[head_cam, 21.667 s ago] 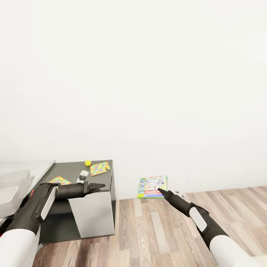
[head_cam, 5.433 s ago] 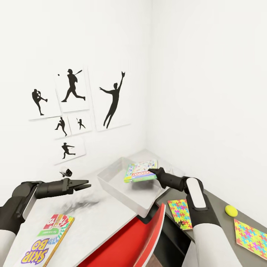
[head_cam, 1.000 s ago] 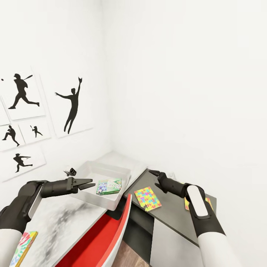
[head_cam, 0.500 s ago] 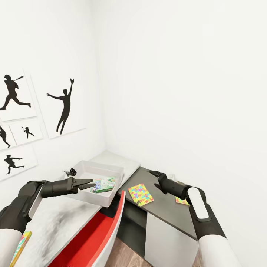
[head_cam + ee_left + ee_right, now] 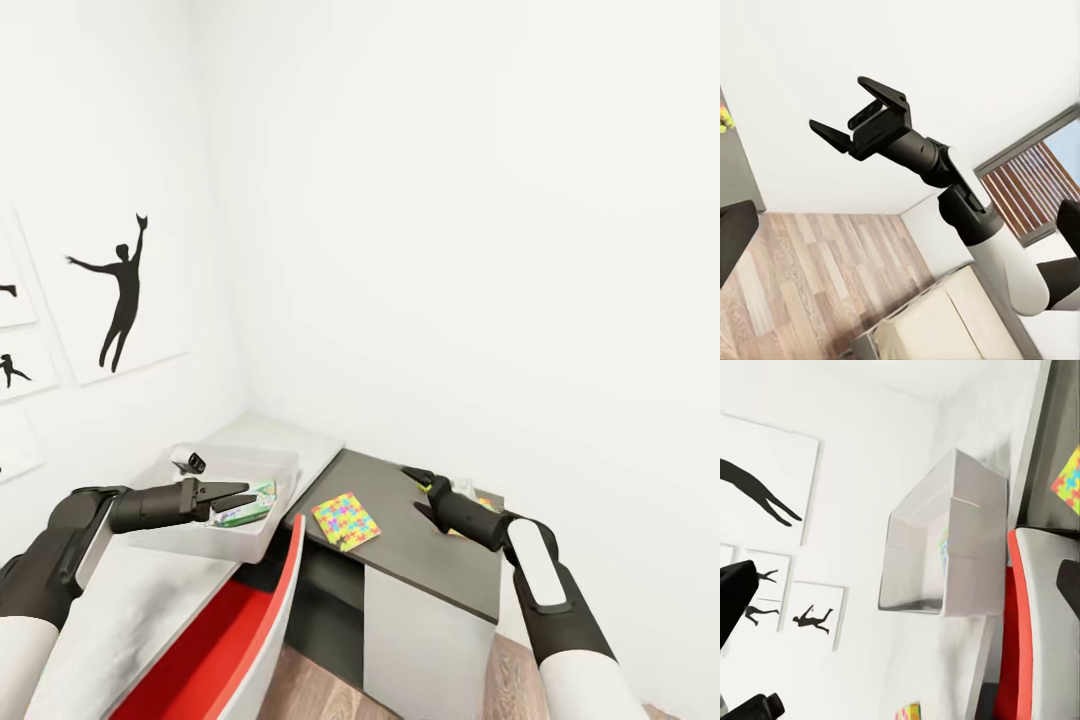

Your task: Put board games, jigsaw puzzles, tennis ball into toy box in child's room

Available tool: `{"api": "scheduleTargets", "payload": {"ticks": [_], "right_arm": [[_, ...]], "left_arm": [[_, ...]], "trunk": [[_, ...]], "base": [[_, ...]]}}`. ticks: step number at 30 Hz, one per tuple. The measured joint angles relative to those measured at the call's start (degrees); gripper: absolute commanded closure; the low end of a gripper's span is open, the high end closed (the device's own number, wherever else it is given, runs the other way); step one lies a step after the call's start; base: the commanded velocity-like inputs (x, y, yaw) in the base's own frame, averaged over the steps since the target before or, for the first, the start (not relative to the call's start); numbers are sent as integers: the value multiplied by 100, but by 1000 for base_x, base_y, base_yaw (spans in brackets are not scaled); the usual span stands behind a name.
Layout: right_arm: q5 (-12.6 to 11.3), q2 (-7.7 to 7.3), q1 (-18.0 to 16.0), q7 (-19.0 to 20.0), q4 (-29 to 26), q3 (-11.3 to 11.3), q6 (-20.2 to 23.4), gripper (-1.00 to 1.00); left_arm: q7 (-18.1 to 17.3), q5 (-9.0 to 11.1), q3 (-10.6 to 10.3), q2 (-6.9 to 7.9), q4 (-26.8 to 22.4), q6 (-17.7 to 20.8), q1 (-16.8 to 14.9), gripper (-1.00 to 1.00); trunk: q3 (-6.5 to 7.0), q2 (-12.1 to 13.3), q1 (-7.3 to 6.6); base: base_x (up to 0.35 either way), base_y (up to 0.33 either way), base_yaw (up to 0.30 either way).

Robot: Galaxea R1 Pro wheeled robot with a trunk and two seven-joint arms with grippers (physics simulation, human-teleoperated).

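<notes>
Board game (image 5: 243,503) lies flat in the toy box (image 5: 262,535) — long axis toward the dark table (image 5: 430,560) — both grippers' jaws open, empty.

The light is bright, even and soft, with no single source to be made out. The white walls (image 5: 450,200) look almost washed out, and the corner between them shows only as a faint grey gradient. Shadows are weak: a soft dark smudge lies under the grey bin (image 5: 215,500) and along the dark table (image 5: 430,540). Edges are fairly clean in the head view, but soft and blurry in the wrist views. Straight lines lean strongly in the wrist views.
</notes>
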Motion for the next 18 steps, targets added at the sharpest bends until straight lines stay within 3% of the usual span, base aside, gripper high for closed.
{"api": "scheduleTargets", "payload": {"ticks": [3,10,18], "right_arm": [[2,-11,4,11,1,-4,0,-100],[-4,-209,8,43,1,-1,0,-100],[-4,-262,8,102,7,4,-6,-100]], "left_arm": [[0,0,0,2,0,1,0,-100],[0,0,0,5,0,-2,0,-100],[0,0,0,5,0,1,0,-100]], "trunk": [[12,0,0],[41,0,0],[74,0,0]], "base": [[-2,0,-255],[-1,0,-255],[0,0,-255]]}}
